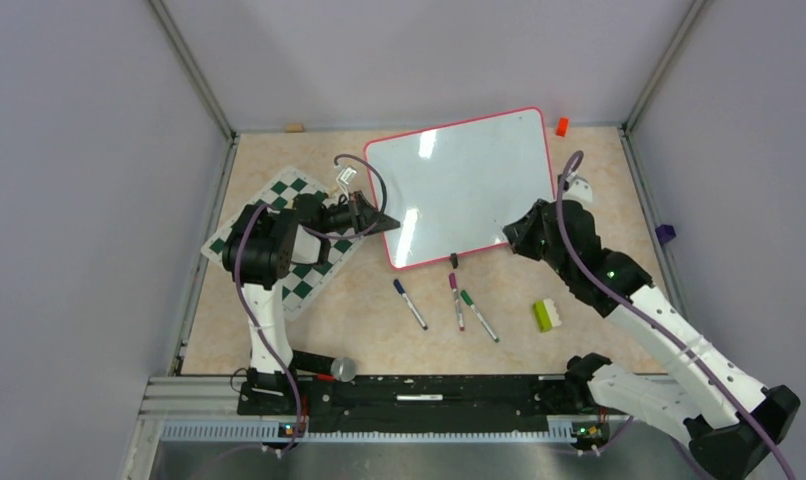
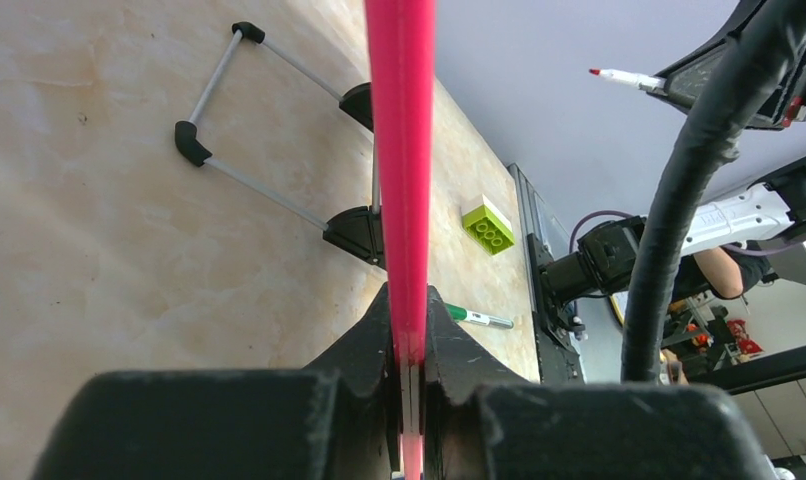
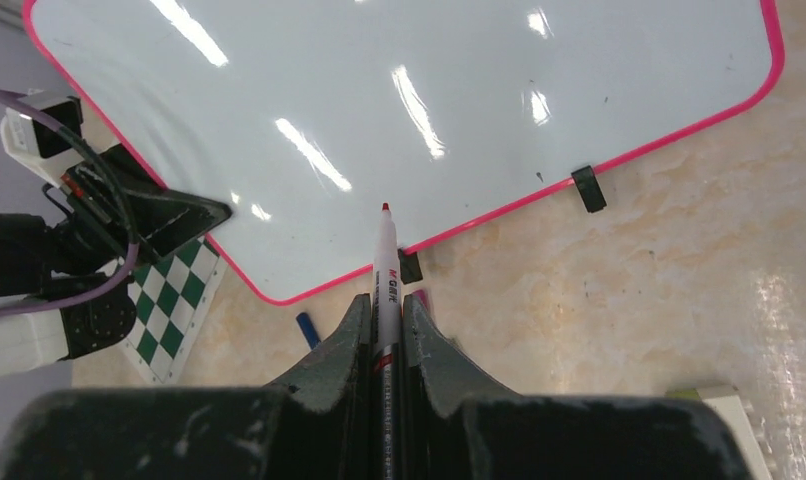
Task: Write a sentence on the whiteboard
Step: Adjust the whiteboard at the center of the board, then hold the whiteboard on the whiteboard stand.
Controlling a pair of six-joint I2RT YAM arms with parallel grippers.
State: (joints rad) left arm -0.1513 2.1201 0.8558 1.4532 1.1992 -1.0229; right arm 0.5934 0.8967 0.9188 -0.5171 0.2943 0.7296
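The whiteboard [image 1: 464,180] is glossy white with a thin pink frame and lies at the table's far middle. My left gripper [image 1: 381,222] is shut on the frame at the board's left edge; in the left wrist view the pink frame [image 2: 401,150] runs straight up from between the closed jaws [image 2: 407,350]. My right gripper [image 1: 516,233] is shut on a white marker with a red tip [image 3: 385,265], which points at the board's near edge [image 3: 399,110]. The tip hovers over the board just inside the frame. The marker also shows in the left wrist view [image 2: 619,77].
A blue marker [image 1: 410,303], a magenta marker [image 1: 456,300] and a green marker [image 1: 479,315] lie in front of the board. A green-and-white brick [image 1: 547,315] lies at the right. The checkered chess mat [image 1: 297,275] lies under my left arm. An orange block [image 1: 562,126] sits to the right of the board's far right corner.
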